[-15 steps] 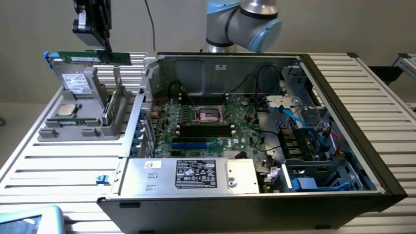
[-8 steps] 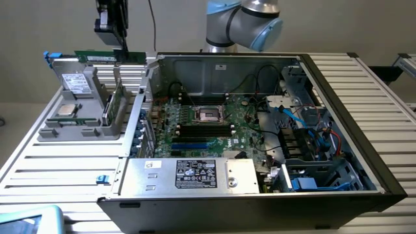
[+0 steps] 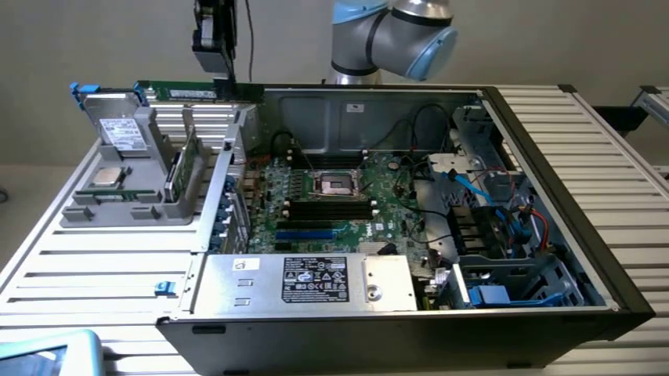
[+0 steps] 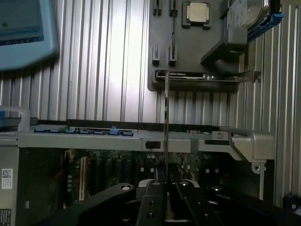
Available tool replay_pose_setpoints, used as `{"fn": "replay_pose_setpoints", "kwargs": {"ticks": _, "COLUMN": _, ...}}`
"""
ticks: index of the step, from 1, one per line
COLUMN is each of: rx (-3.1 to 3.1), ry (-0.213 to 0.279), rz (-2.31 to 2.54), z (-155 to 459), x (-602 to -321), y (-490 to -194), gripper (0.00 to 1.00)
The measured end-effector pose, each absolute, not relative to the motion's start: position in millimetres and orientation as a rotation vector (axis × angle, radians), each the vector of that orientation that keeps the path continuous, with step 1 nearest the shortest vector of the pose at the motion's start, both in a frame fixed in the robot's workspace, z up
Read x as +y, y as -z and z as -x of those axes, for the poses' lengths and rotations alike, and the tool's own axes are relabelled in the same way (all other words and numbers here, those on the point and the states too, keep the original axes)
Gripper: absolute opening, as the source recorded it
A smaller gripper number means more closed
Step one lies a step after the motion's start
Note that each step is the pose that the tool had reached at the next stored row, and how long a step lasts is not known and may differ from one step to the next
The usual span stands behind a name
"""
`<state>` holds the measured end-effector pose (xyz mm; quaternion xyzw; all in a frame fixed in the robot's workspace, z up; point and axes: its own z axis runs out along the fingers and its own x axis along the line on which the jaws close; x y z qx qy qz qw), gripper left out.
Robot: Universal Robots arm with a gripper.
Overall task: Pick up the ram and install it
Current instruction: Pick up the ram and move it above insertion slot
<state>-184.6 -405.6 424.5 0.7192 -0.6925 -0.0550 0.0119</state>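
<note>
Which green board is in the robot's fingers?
The long, narrow ram, gripped by the fingers; the wider card stands in the gray holder.

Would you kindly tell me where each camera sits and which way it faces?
Exterior view: off the arm, high beside the open computer case, facing down into it; the arm and gripper show.
Wrist view: on the wrist, facing down along the gripper at the slatted table and case edge.
Shared: the ram in the gripper, the grey tray, its processor chip.
</note>
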Motion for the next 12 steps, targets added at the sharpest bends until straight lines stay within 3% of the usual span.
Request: {"fn": "replay_pose_setpoints", "kwargs": {"ticks": 12, "rx": -2.153, "ry": 0.165, "rz": -2.235, "z": 130, "x": -406, "y": -423, "gripper": 0.14}}
